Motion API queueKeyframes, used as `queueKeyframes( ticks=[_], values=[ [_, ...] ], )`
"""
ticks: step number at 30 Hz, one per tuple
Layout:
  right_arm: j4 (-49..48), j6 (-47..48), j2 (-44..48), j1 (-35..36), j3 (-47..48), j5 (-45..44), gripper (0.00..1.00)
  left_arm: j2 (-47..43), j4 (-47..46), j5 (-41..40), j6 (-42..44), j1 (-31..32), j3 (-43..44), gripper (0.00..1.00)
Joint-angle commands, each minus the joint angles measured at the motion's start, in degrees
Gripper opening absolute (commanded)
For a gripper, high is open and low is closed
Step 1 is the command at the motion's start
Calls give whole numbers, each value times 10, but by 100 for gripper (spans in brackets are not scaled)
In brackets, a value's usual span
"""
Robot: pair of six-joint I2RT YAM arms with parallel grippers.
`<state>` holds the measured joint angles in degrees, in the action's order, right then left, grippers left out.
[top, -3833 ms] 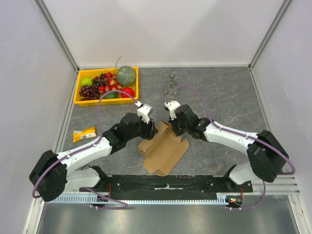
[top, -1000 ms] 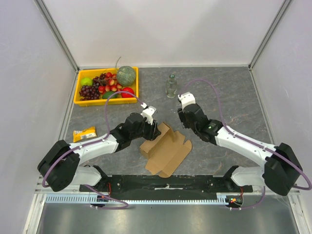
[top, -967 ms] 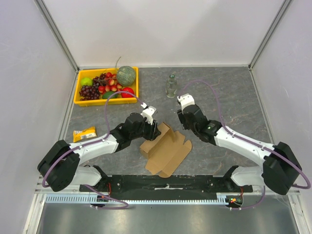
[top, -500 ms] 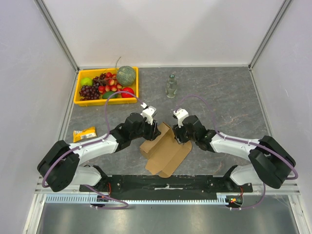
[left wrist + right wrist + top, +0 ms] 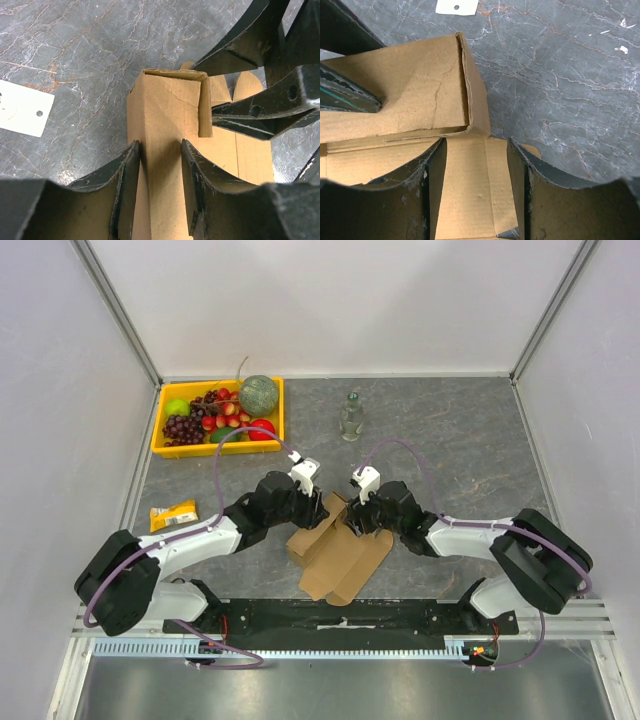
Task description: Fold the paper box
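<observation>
Left gripper [image 5: 159, 149] clamps a raised wall of the brown corrugated cardboard box [image 5: 338, 558]; right gripper [image 5: 476, 147] straddles its flap, jaws apart.

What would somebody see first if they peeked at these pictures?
The two pincers meeting in the middle over a half-folded brown cardboard box. The left pincer grips one raised wall, and the right pincer straddles a flap right beside it. After that, the eye goes to the yellow plastic tray of bright fruit in the far left corner.
</observation>
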<state>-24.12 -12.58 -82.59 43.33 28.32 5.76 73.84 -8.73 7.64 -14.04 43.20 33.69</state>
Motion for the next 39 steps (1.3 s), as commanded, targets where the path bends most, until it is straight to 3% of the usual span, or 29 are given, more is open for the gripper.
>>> queueKeyframes(
  ticks=[1, 19, 31, 39],
  values=[
    [-98, 11, -20, 0, -13, 17, 59, -19, 16, 0, 12, 1, 18, 45],
    [-291, 11, -94, 0, -58, 63, 60, -55, 45, -5, 18, -33, 23, 48],
    [-291, 45, -101, -9, -30, 74, 64, -31, 42, -1, 16, -41, 26, 48],
    [-336, 27, -136, -49, -17, 147, 63, -20, 40, -2, 17, -48, 23, 48]
  ],
)
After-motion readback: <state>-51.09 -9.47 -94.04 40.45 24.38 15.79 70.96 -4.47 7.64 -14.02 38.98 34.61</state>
